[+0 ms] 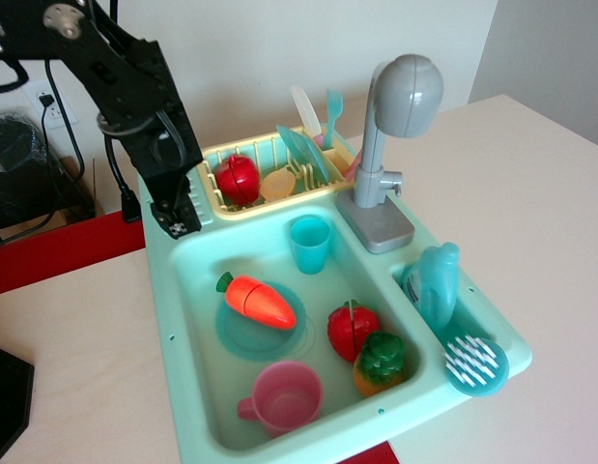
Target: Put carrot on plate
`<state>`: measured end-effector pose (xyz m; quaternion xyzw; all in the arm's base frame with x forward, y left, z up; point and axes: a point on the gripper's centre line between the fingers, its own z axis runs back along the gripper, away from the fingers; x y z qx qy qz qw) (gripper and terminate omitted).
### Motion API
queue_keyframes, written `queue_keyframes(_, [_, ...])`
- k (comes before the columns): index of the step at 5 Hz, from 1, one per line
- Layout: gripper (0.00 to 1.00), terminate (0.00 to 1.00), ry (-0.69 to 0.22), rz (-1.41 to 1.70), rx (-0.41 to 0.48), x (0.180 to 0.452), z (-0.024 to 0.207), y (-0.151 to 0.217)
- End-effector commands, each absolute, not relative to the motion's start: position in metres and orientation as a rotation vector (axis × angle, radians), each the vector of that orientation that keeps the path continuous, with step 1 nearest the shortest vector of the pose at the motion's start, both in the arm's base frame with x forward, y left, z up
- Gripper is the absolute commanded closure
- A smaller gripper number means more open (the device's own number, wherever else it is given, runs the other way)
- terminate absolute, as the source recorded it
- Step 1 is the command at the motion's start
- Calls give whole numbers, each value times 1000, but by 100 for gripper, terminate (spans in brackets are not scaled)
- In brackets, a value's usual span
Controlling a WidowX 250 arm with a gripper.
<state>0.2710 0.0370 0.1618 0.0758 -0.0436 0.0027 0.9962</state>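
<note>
The orange carrot [260, 301] with its green stub lies across the round teal-blue plate [242, 338] on the floor of the toy sink, stub toward the back left. My black gripper [177, 218] hangs above the sink's back left corner, well up and to the left of the carrot. It holds nothing and its fingers are wide open.
In the sink [166, 307] are a teal cup [309, 242], a pink cup [283, 394], a red apple [353, 329] and an orange fruit with a green cap [380, 362]. A yellow rack [279, 198] holds a red fruit [237, 179] and an upright pale blue plate [297, 155]. A grey faucet [393, 145] stands at the right.
</note>
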Motion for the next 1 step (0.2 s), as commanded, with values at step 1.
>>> queue_keyframes(1, [0, 100, -133, 44, 189, 251, 185, 67])
